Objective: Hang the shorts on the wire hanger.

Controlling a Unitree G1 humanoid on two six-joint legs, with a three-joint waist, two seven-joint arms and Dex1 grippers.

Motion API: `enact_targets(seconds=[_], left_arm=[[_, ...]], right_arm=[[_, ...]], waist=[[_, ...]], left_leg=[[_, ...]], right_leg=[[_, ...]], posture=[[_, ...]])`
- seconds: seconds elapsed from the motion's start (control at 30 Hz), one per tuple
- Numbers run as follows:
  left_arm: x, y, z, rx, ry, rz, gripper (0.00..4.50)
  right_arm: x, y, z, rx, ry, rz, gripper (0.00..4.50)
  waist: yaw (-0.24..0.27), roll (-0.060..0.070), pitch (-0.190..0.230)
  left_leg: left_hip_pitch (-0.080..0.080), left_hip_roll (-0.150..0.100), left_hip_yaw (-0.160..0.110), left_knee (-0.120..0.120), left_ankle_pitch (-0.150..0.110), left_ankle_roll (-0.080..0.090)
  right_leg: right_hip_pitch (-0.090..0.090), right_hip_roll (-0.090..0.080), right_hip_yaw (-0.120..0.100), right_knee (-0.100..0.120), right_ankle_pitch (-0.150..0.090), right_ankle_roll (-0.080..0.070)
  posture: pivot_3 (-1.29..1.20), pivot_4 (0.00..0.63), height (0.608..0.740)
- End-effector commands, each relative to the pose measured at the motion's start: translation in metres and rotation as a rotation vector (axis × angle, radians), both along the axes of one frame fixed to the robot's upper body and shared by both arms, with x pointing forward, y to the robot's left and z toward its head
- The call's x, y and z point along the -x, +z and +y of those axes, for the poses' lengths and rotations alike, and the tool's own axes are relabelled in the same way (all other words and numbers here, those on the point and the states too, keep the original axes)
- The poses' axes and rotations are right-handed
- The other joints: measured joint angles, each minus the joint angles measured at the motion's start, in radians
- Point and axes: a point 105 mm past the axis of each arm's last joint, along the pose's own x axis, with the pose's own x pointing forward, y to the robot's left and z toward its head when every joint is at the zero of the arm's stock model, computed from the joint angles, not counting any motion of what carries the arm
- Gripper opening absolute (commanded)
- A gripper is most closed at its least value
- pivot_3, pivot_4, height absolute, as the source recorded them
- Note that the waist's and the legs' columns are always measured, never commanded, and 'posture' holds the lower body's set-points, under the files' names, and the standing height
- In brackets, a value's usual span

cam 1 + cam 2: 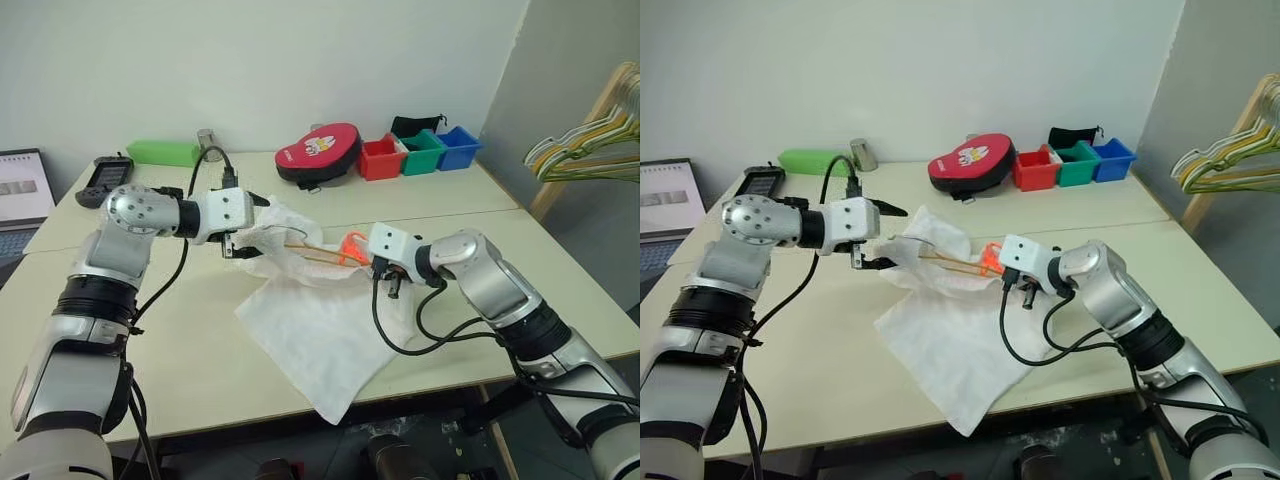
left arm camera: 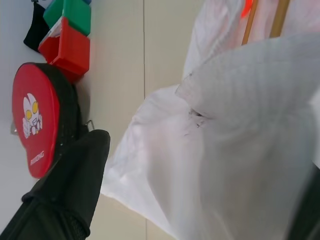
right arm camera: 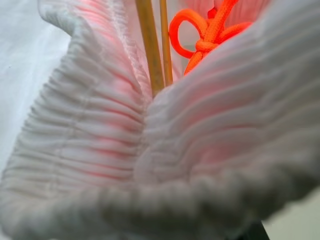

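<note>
The big white thin-fabric shorts (image 1: 318, 330) lie crumpled across the middle of the pale tabletop (image 1: 180, 350), one wide leg spilling toward the near edge, the waistband end bunched up and lifted between the two arms. Through that bunched fabric runs the thin yellow-gold wire hanger (image 1: 312, 250), its wires poking out among the folds beside an orange cord knot (image 3: 207, 32). The right gripper (image 1: 381, 266) is clamped tight on the ribbed waistband of the shorts, holding it up off the table. The left gripper (image 1: 878, 238) hangs just at the other end of the bunch, black fingers (image 2: 75, 175) spread wide, the white fabric loose between them. Far back on the table sit a red round pouch (image 1: 318, 152) and red, green and blue bins (image 1: 420, 152).
</note>
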Motion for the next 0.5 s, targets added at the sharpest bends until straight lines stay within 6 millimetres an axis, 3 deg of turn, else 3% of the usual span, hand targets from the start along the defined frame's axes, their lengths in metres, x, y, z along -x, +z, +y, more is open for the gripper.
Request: enact_targets(seconds=[0.03,0.17,0.3,0.5], left_arm=[[0.012,0.038,0.001,0.07,-0.021,-0.008,4.46],[0.018,0.063,0.011,0.043,-0.007,0.01,4.46],[0.015,0.062,0.016,-0.004,-0.002,0.011,4.46],[0.017,0.068,-0.009,0.132,-0.067,0.061,4.46]], right_arm=[[-0.002,0.016,-0.008,-0.059,-0.037,-0.026,0.19],[-0.003,0.008,-0.019,-0.105,-0.109,0.03,0.19],[0.0,0.012,-0.03,-0.146,-0.166,0.049,0.19],[0.004,0.021,-0.061,-0.247,-0.356,0.076,0.19]], waist=[[0.0,0.0,0.0],[-0.001,0.0,0.0],[-0.002,0.001,-0.001],[-0.017,0.001,-0.002]], left_leg=[[0.0,0.0,0.0,0.0,0.0,0.0],[0.0,0.0,0.0,0.0,0.0,0.0],[0.0,0.0,0.0,0.0,0.0,0.0],[0.0,0.0,0.0,0.001,0.0,0.0]], right_leg=[[0.0,0.0,0.0,0.0,0.0,0.0],[0.0,0.0,0.0,0.0,0.0,0.0],[0.001,0.0,0.0,0.0,0.0,0.0],[0.001,0.0,0.0,0.0,0.0,0.0]], posture=[[-0.06,0.01,0.74],[-0.08,0.005,0.74],[-0.13,0.0,0.74],[-0.19,0.0,0.74]])
